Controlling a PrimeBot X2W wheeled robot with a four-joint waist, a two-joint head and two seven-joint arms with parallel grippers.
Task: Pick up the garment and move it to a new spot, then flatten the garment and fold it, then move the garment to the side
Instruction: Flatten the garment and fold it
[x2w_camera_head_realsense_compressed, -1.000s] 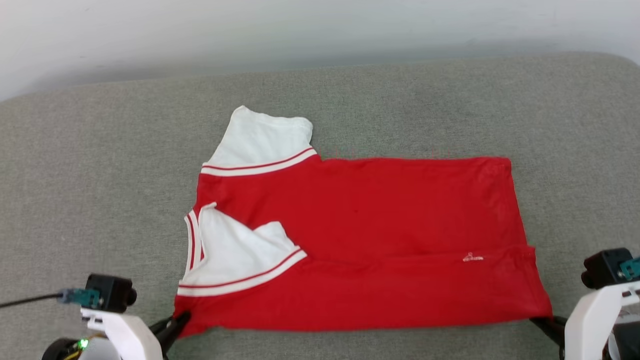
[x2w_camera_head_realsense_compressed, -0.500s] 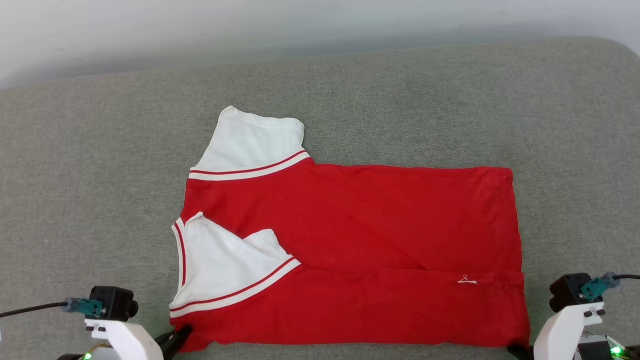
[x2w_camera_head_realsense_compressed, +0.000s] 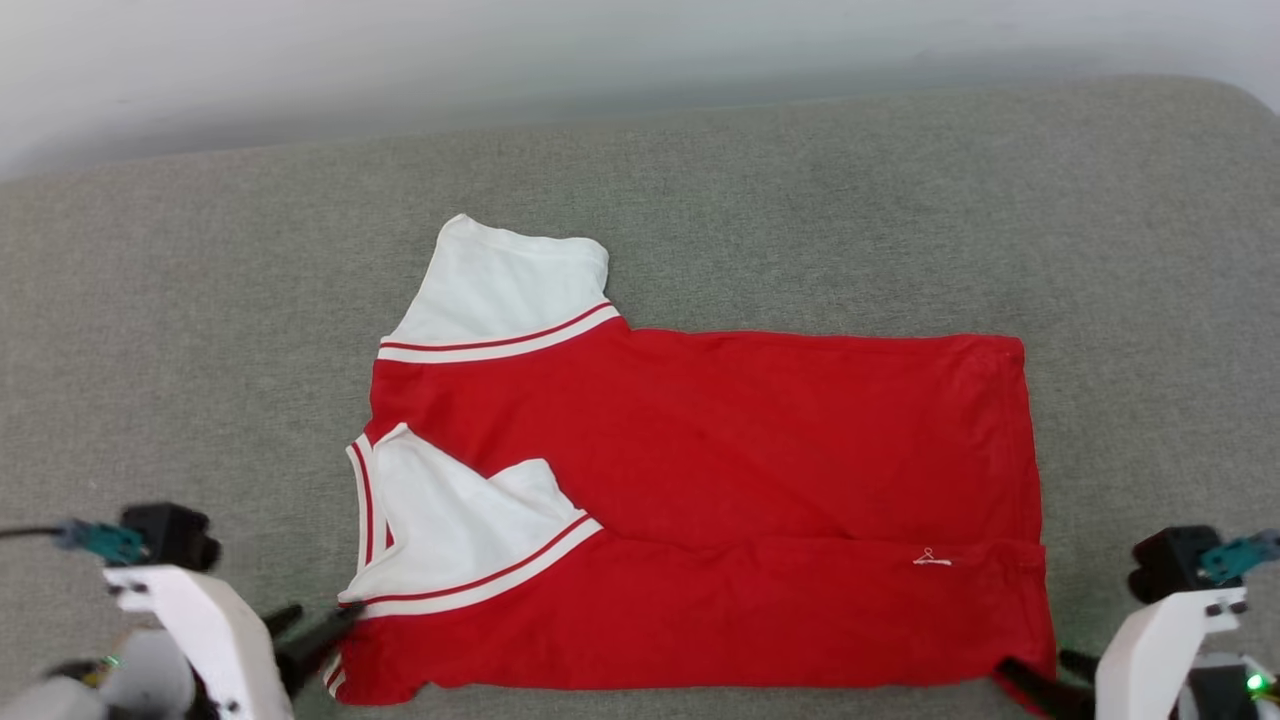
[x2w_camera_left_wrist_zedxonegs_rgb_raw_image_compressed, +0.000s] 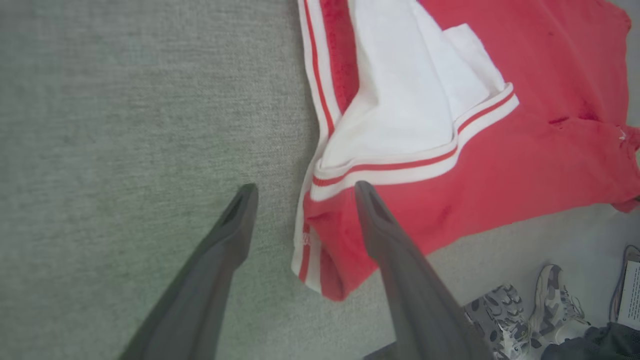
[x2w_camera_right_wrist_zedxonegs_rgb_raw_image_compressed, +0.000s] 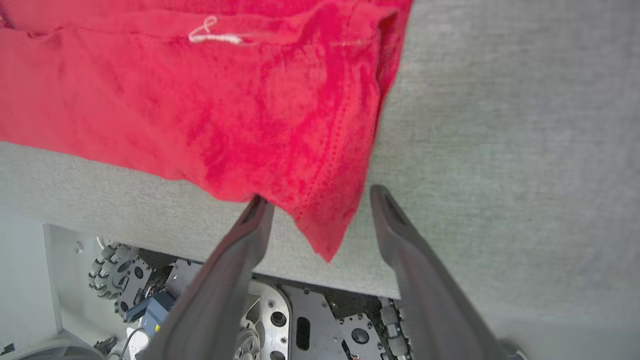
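Observation:
The garment (x2w_camera_head_realsense_compressed: 720, 450) lies spread on the grey table, red body to the right, two white sleeve panels with red-and-white stripe trim at the left. My left gripper (x2w_camera_head_realsense_compressed: 305, 630) is at its near-left corner, open. In the left wrist view the garment (x2w_camera_left_wrist_zedxonegs_rgb_raw_image_compressed: 500, 165) has its striped corner lying loose between the spread fingers of the left gripper (x2w_camera_left_wrist_zedxonegs_rgb_raw_image_compressed: 306, 192). My right gripper (x2w_camera_head_realsense_compressed: 1048, 670) is open at the near-right corner. In the right wrist view the garment (x2w_camera_right_wrist_zedxonegs_rgb_raw_image_compressed: 200, 100) has its red corner just short of the table's front edge, between the parted fingers of the right gripper (x2w_camera_right_wrist_zedxonegs_rgb_raw_image_compressed: 321, 197).
The grey fabric-covered table (x2w_camera_head_realsense_compressed: 200, 300) reaches back to a pale wall. Its front edge (x2w_camera_right_wrist_zedxonegs_rgb_raw_image_compressed: 100, 190) runs just under the garment's near hem. Below it are my wheeled base (x2w_camera_right_wrist_zedxonegs_rgb_raw_image_compressed: 280, 320) and a person's patterned shoes (x2w_camera_left_wrist_zedxonegs_rgb_raw_image_compressed: 525, 310) on the floor.
Both grippers have opened and let go of the garment's near corners, which now lie loose. The left arm has shifted left. The garment stays where it was half a second ago.

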